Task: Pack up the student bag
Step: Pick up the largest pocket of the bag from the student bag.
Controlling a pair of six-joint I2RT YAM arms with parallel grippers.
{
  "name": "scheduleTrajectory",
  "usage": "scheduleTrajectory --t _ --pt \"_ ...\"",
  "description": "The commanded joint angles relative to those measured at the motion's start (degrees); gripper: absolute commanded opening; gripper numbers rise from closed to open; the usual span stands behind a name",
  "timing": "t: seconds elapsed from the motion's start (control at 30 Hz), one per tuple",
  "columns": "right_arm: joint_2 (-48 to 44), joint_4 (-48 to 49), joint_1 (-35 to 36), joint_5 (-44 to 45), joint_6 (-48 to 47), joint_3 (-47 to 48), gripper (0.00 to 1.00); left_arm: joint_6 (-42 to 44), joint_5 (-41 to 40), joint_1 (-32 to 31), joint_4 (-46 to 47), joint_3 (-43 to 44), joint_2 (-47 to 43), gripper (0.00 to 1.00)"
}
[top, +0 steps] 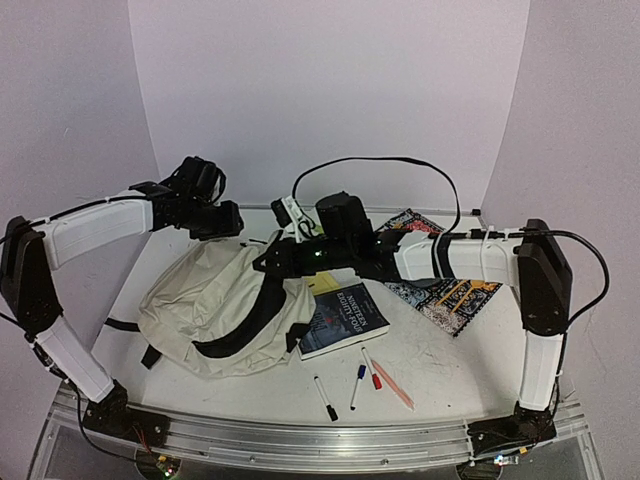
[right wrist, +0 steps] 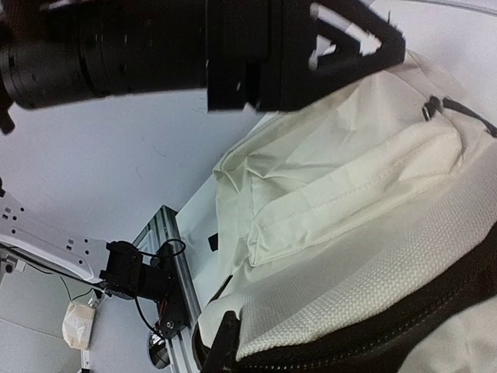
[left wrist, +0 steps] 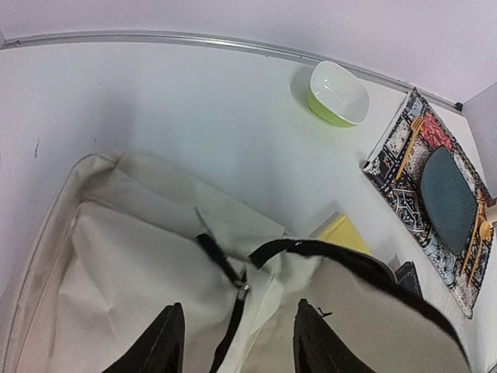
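Observation:
The student bag (top: 215, 305), cream fabric with black straps, lies on the left half of the table. My left gripper (top: 228, 228) hovers over the bag's far end. In the left wrist view it (left wrist: 239, 342) is open and empty, its fingers either side of the black zipper line and metal zipper pull (left wrist: 243, 291). My right gripper (top: 268, 262) reaches left onto the bag's top by a black strap. In the right wrist view only one finger (right wrist: 223, 346) shows, pressed into the bag's fabric (right wrist: 334, 194) at the zipper edge. The fabric hides the other finger.
A dark blue book (top: 342, 318) lies right of the bag, with a yellow item (top: 322, 283) behind it. A patterned placemat (top: 445, 290) lies under the right arm. Three markers (top: 357, 385) and a pink pen (top: 392, 385) lie near the front. A green-and-white bowl (left wrist: 336, 95) stands at the back.

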Motion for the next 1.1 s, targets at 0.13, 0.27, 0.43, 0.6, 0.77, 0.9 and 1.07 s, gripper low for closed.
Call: scheduleTrajectory --t 0.13,0.27,0.43,0.6,0.77,0.9,1.07 --pt "-0.1 2.3 0.1 3.3 2.5 8.1 0.00 2.7 -4.8 -4.7 1.7 -10.1 -16.9 0.59" --pt "1.7 0.5 -0.1 4.9 3.2 10.6 0.00 3.5 -7.0 -9.7 2.2 -14.9 -22.1 0.63" --pt "3.8 -0.8 -0.4 5.5 4.1 12.6 0.00 3.4 -4.2 -12.1 3.7 -20.6 -26.8 0.68" --pt "4.9 -1.3 -0.4 6.1 4.6 13.0 0.00 4.0 0.3 -12.7 6.5 -24.9 -31.9 0.72" --pt "5.4 -1.6 -0.4 6.1 5.1 13.4 0.00 5.1 4.2 -13.0 8.3 -27.1 -32.5 0.75" --pt "5.2 -1.7 -0.4 5.9 5.1 13.7 0.00 5.3 3.6 -13.4 8.4 -28.1 -29.8 0.75" --pt "4.8 -1.7 -0.4 5.0 4.9 13.6 0.00 5.6 -1.6 -13.6 8.4 -27.9 -27.0 0.73"
